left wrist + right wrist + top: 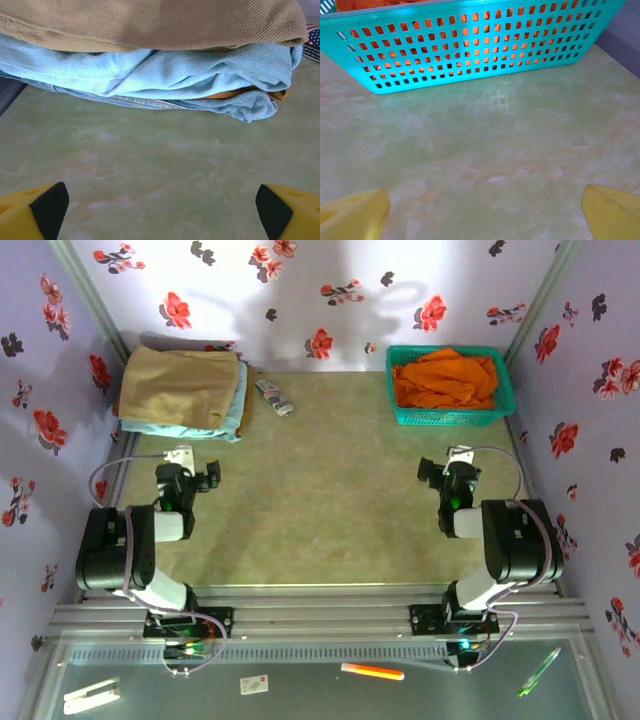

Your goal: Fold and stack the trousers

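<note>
The orange trousers (445,380) lie crumpled in the green basket (450,421) at the back right of the table. In the right wrist view the basket's perforated wall (470,45) stands just ahead, with the orange trousers (370,4) showing over its rim. My right gripper (445,464) (485,207) hovers open in front of the basket, with bare table between its yellow fingers (355,212). My left gripper (195,464) (162,205) is open too, facing the folded stack at the back left, nothing between its fingers (47,205).
The stack is a tan folded garment (180,385) (150,22) on a light blue one (238,405) (165,70), with a sliver of orange cloth (235,94) under a blue fold. A small patterned object (274,397) (312,42) lies beside it. Floral walls close in three sides.
</note>
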Robot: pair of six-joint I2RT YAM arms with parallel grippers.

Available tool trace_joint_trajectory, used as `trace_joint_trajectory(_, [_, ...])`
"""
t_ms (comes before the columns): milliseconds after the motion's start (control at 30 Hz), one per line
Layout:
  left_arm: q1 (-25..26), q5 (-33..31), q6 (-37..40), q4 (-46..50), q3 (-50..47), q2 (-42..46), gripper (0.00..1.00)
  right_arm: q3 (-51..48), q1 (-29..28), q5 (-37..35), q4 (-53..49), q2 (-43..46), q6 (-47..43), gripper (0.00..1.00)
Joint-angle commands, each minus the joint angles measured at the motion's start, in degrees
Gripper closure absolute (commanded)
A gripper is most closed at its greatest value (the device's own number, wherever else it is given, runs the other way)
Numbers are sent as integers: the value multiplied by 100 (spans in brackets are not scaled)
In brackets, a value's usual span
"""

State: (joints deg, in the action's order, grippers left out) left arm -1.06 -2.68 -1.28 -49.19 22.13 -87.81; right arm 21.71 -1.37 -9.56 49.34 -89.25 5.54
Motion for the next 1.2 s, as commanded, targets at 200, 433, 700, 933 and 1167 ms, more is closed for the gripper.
trace_joint_trajectory(200, [36,31,128,-64,72,-50,0,113,40,66,27,-7,-88,1])
trace_joint_trajectory(433, [42,22,128,-64,72,-38,0,111,40,60,24,-11,-89,1])
trace_joint_trajectory(700, [52,22,134,-64,72,-49,0,114,36,70,32,-7,-84,1])
trace_joint_trajectory(933, [53,16,140,-64,72,-44,0,112,75,121,33,-4,-63,1])
trace_joint_trajectory(1167, [-101,128,-26,-51,72,-35,0,111,75,121,14,1,-66,1])
